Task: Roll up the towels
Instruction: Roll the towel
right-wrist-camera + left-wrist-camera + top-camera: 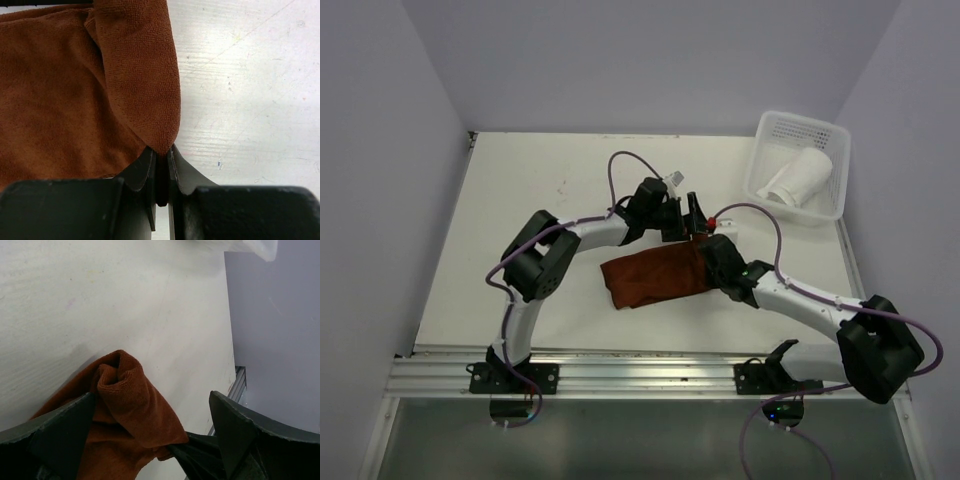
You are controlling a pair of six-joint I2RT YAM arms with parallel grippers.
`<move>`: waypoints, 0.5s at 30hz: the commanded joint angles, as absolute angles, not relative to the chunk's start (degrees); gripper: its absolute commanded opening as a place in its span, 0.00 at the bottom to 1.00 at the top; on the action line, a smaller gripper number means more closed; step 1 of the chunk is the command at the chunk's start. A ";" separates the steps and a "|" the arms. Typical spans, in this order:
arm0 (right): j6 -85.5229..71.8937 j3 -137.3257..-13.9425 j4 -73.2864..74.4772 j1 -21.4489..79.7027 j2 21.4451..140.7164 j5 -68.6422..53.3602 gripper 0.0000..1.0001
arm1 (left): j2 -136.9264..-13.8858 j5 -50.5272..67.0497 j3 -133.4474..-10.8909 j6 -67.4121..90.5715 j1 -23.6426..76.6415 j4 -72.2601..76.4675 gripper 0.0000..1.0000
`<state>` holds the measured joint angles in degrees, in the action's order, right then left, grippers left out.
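A brown towel [650, 280] and a basket [790, 125] on a white table [520, 230]
The towel lies rumpled near the middle of the pale, faintly marked tabletop, one edge folded over on itself; the white mesh basket (a rolled white towel [798, 178] inside) stands at the far right corner, well apart.

The rust-brown towel [75, 100] was cloth with a fine looped nap, matt and softly rough. The table [250, 100] looked like white-painted wood, matt, its grain faint, with small scuffs and specks. The jaws of the right gripper [161, 159] were smooth black plastic with a dull sheen. The basket [839, 170] was white perforated plastic, the rolled towel [798, 177] in it pale cloth, and the rail [650, 370] bare metal
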<state>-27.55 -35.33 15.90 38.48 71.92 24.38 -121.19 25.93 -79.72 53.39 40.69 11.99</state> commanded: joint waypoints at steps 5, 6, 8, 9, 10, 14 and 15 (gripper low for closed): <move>-27.42 -34.54 14.15 40.25 72.59 29.79 0.00 | -117.43 20.22 -81.74 46.85 40.96 4.92 1.00; -27.68 -34.45 13.98 40.34 72.68 29.88 0.00 | -117.33 19.69 -81.74 46.85 40.78 4.66 1.00; -27.77 -34.37 13.97 40.60 72.95 30.50 0.00 | -117.25 20.21 -81.82 46.93 40.52 5.01 0.99; -27.69 -34.37 13.97 40.78 73.04 30.67 0.00 | -117.33 20.21 -82.17 47.02 40.26 4.92 1.00; -27.34 -34.37 13.97 41.22 73.12 31.11 0.00 | -117.60 20.21 -82.44 46.93 40.34 4.75 1.00; -27.07 -34.37 13.97 41.92 73.13 33.04 0.00 | -118.21 20.83 -84.11 46.85 40.25 4.39 1.00; -27.07 -34.54 14.41 42.10 73.04 33.31 0.00 | -118.30 20.92 -84.37 46.93 40.25 4.39 1.00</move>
<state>-27.33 -34.61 15.75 41.52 72.90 29.34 -121.05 21.17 -81.30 48.38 40.56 4.29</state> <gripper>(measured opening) 0.109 0.994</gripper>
